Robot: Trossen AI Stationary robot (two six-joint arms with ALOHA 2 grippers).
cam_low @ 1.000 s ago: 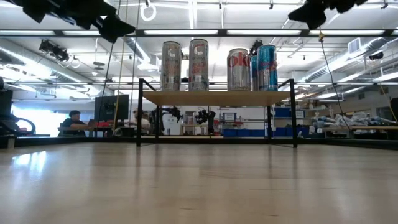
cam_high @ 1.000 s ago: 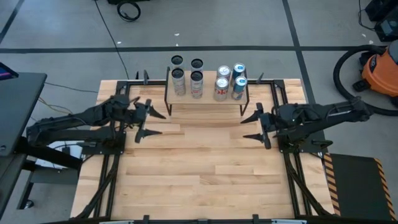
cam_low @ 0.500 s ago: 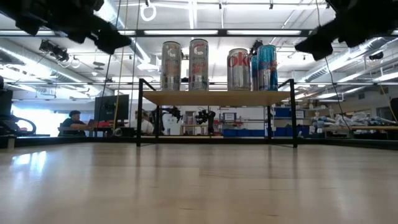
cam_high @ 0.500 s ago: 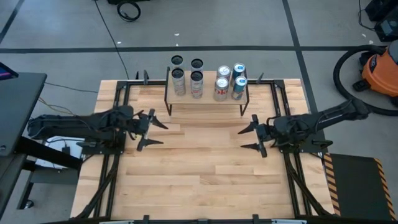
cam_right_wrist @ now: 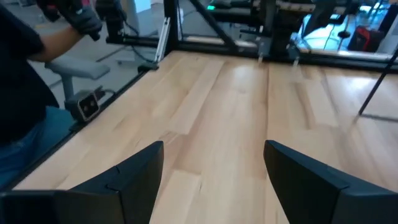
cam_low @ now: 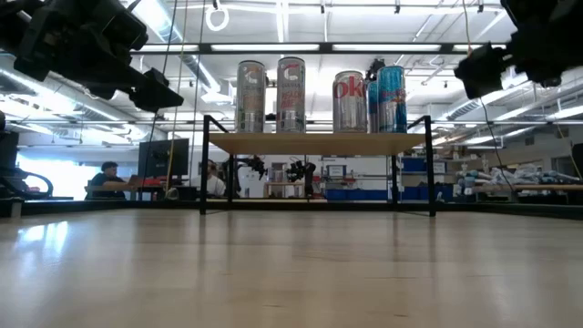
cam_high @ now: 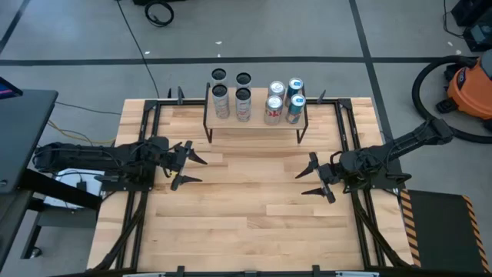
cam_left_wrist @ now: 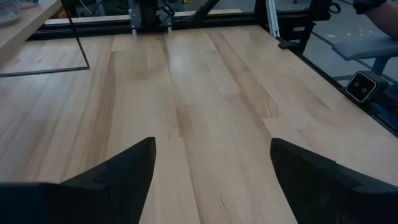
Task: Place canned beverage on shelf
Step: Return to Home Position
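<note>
The shelf (cam_high: 254, 123), a light wooden plank on thin black legs, stands at the table's far middle. On it stand several cans: four silver ones (cam_low: 251, 96) (cam_low: 291, 94) at its left, a silver-and-red one (cam_low: 349, 100) and blue ones (cam_low: 392, 97) at its right. My left gripper (cam_high: 194, 169) hangs open above the table's left side, pointing at the middle. My right gripper (cam_high: 314, 178) hangs open above the right side, facing it. Neither has anything between its fingers, as the wrist views (cam_left_wrist: 211, 168) (cam_right_wrist: 214, 165) show.
Black rails (cam_high: 346, 131) frame the table's sides. Bare wood (cam_high: 246, 208) lies between and in front of the grippers. A person (cam_right_wrist: 25, 81) stands off the table's near side in the right wrist view. An orange vacuum (cam_high: 469, 88) stands on the floor, far right.
Both grippers have sunk toward the table, staying open with nothing in them. My left gripper has drifted a little toward the near edge. My right gripper has also come toward the near edge, its fingers tipping up closer to level. The cans and shelf have kept still.
</note>
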